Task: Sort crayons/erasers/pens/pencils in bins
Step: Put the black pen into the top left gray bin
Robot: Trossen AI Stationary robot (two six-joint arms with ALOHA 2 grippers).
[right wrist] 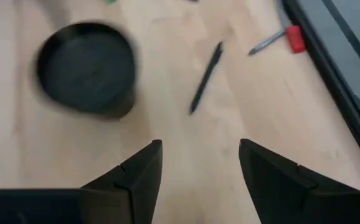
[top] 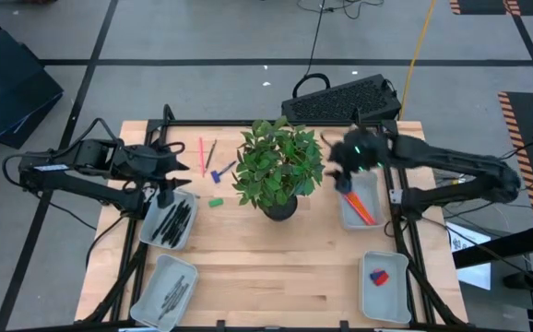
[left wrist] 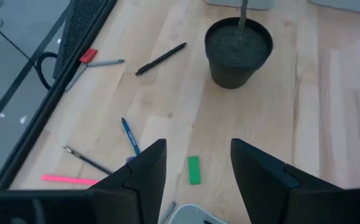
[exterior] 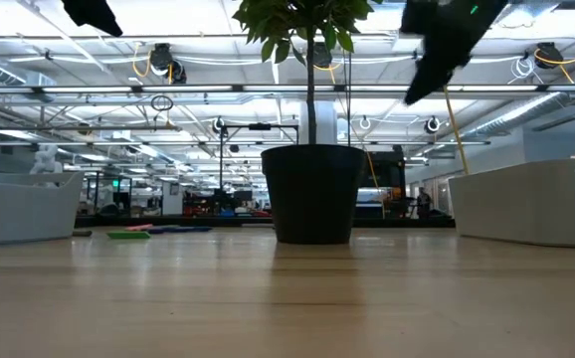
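the desk (top: 276, 258) is carrying four bins (top: 171, 222), a plant pot (top: 279, 207), a green eraser (top: 216, 202), a pink pencil (top: 201, 153), a blue pen (top: 222, 171) and a black pen (left wrist: 161, 58), all lying directly on its wood.

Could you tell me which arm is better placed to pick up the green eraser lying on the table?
Left, probably. The left pincer hovers open by the green eraser, which lies between its fingers in the left wrist view. The right pincer is beyond the plant pot, near the pencil bin.
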